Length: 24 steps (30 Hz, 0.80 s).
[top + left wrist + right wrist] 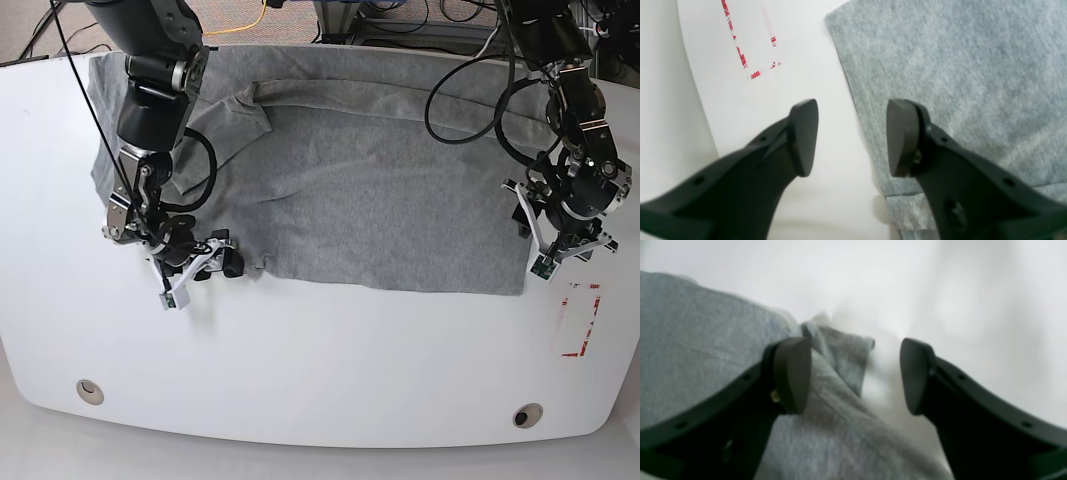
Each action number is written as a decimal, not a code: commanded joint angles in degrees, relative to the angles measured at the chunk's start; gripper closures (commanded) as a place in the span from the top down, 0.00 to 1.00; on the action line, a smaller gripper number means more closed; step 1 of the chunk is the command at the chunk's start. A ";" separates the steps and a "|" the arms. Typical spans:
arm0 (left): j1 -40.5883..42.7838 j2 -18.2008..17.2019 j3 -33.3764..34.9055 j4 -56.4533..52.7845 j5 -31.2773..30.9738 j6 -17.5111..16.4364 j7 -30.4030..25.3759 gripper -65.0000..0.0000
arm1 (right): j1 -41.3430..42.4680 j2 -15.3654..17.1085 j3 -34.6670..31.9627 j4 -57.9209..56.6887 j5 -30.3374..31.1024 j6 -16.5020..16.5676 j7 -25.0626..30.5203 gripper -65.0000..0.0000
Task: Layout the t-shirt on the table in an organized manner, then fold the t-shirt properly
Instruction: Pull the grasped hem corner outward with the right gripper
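The t-shirt (360, 190) lies mostly spread on the table (330, 370); left gripper (851, 136) and right gripper (855, 375), both open and empty, straddle its near corners, probably to grab and fold.

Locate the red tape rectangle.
In the base view, the red tape rectangle sits near the table's right edge, just below the left gripper.

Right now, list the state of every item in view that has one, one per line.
Heather-grey jersey t-shirt: spread across the far half, mostly flat, one sleeve bunched near the right claw.
Left claw: open, empty, straddling the shirt's side edge.
Right claw: open, empty, over the bunched sleeve.
Glossy white table: near half bare.
Red tape rectangle: uncovered, patchy.
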 commanded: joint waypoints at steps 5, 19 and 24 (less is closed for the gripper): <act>-0.95 -0.60 -0.15 0.89 -0.17 -0.03 -0.82 0.47 | 3.41 0.82 -0.05 -1.82 0.77 0.34 3.58 0.60; -0.95 -0.86 -0.15 0.89 -0.17 -0.03 -0.82 0.47 | 4.02 0.47 -0.05 -7.36 1.03 0.34 6.05 0.60; -0.95 -0.86 -0.15 0.89 -0.17 -0.03 -0.82 0.47 | 2.88 0.38 -0.05 -7.10 1.38 0.34 5.08 0.54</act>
